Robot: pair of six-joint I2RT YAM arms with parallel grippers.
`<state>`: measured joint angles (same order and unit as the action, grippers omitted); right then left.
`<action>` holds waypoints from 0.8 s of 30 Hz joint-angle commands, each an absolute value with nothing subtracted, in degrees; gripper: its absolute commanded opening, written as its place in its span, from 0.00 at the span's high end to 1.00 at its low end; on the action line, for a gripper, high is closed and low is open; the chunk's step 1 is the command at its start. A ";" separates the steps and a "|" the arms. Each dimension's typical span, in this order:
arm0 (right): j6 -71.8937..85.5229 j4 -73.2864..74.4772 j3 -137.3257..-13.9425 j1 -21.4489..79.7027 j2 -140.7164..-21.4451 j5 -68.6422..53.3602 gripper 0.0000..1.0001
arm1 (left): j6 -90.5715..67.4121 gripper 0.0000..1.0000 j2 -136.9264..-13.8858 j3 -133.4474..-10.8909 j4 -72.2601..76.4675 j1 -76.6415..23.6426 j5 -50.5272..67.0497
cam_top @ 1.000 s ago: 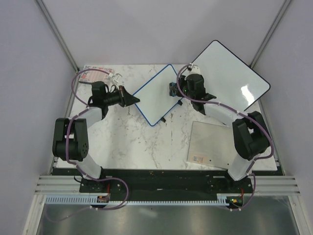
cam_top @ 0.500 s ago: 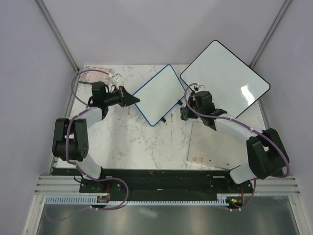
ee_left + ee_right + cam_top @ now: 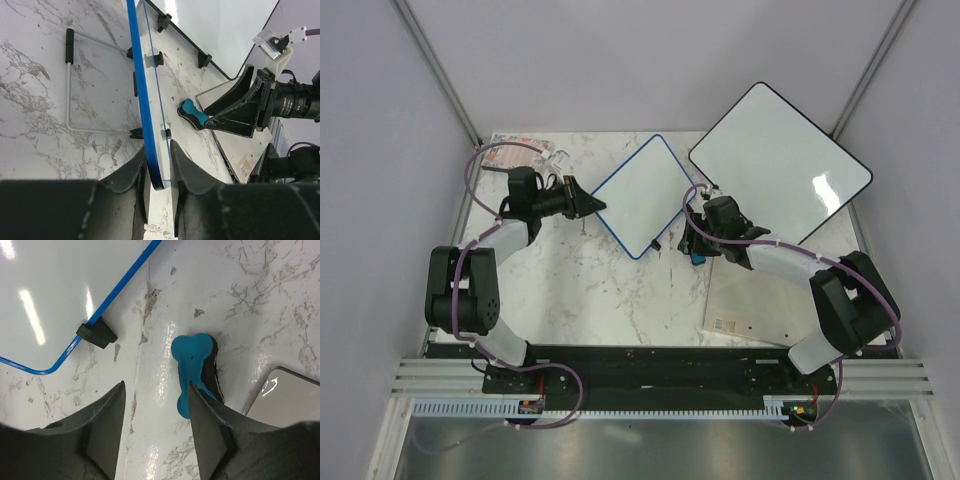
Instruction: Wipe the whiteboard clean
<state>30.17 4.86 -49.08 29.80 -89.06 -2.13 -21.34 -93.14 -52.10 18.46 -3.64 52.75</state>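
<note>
The whiteboard, small and blue-framed, sits at the table's back middle, and its face looks white. My left gripper is at its left corner. In the left wrist view my left gripper has one finger against each face of the whiteboard, which is seen edge-on. A blue eraser with a black pad lies on the marble just right of the board's near corner. My right gripper hangs open over the table, its right finger at the eraser that the jaws have just let go of.
A larger black-framed board lies at the back right. A beige sheet with a barcode label lies at the near right, close to the eraser. A printed packet sits at the back left. The board's wire stand juts out behind it.
My right arm swung from the board's far right edge toward the near side, came down beside the board's near corner, and opened off the eraser. The left arm has stayed put.
</note>
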 commanded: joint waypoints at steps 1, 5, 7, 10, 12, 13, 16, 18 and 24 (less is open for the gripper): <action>30.32 4.04 -50.27 29.97 -89.47 -0.80 0.39 | -18.63 0.71 -90.35 -53.09 18.28 -3.96 53.17; 30.15 2.82 -51.15 29.62 -90.35 3.07 0.36 | -17.85 0.68 -89.74 -53.09 17.58 -3.87 52.74; 29.01 2.29 -52.46 29.36 -92.02 4.47 0.36 | -17.40 0.66 -89.56 -53.09 16.53 -3.96 51.86; 27.51 1.59 -54.66 29.00 -94.83 8.25 0.40 | -16.09 0.56 -89.12 -53.00 15.21 -3.95 50.80; 26.46 0.88 -55.46 28.92 -96.49 10.45 0.42 | -16.00 0.37 -88.51 -52.74 14.85 -3.87 50.54; 26.19 0.36 -55.98 28.83 -97.03 10.89 0.43 | -15.65 0.27 -88.24 -52.39 14.77 -3.95 50.54; 26.28 -2.27 -56.16 27.86 -98.17 11.43 0.43 | -14.77 0.27 -87.63 -52.12 13.54 -3.96 50.10; 26.98 -3.33 -56.16 26.38 -98.87 9.60 0.43 | -14.15 0.26 -86.67 -52.03 12.66 -3.95 49.05; 28.56 -7.73 -56.95 21.72 -101.68 1.68 0.43 | -13.36 0.24 -81.75 -52.03 7.83 -3.78 43.60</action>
<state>27.66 -2.85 -54.41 24.43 -99.70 6.31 -16.71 -86.83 -51.66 10.87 -3.68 47.51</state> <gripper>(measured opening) 0.572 0.750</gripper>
